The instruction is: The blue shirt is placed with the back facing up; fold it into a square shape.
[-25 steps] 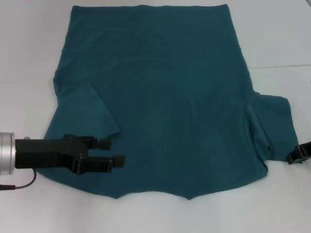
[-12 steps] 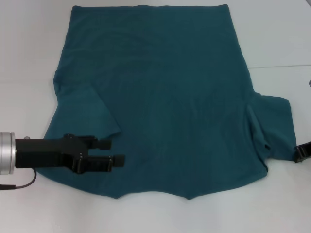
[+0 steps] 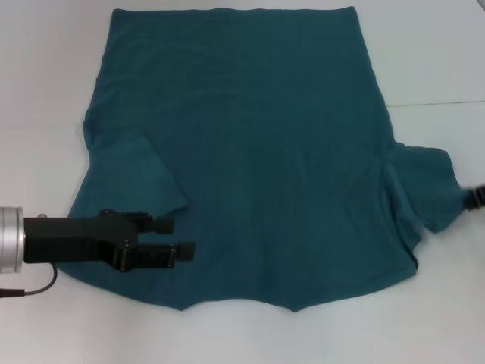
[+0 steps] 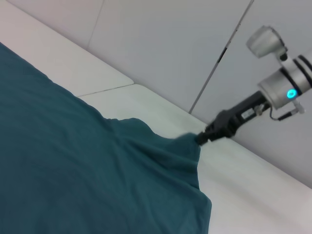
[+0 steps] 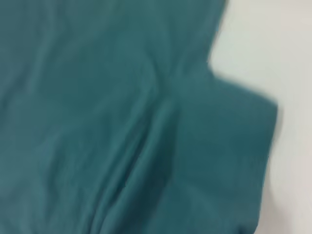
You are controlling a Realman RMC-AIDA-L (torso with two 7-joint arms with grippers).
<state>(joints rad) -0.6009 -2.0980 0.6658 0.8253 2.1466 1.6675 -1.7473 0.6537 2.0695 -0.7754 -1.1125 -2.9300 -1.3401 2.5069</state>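
Left gripper point(image 3: 184, 236): black, two-fingered, on a black forearm with a silver cuff, reaching in from the robot's left over the near left part of the blue shirt point(image 3: 258, 144). Its fingers lie level and parallel, parted by a wide gap with nothing between them, so it is released. It sits just beside the folded-in left sleeve point(image 3: 140, 178), over the cloth; it does not touch the fabric.

Right gripper point(image 4: 200, 138): black, at the tip of a slim arm with a silver wrist and a lit blue ring. Clenched on the outer edge of the right sleeve point(image 3: 424, 189); the cloth runs up to its tip in a drawn peak, seen in the left wrist view. In the head view only its tip shows, at the far right edge.

Blue shirt: plain dark teal, spread flat on the white table point(image 3: 45, 91), hem on the far side, neckline notch toward the robot. Left sleeve folded inward onto the body, forming a diagonal flap. Right sleeve extended outward, creased where it joins the body, its outer corner lifted. The right wrist view shows that sleeve and its creases, blurred point(image 5: 224, 141).
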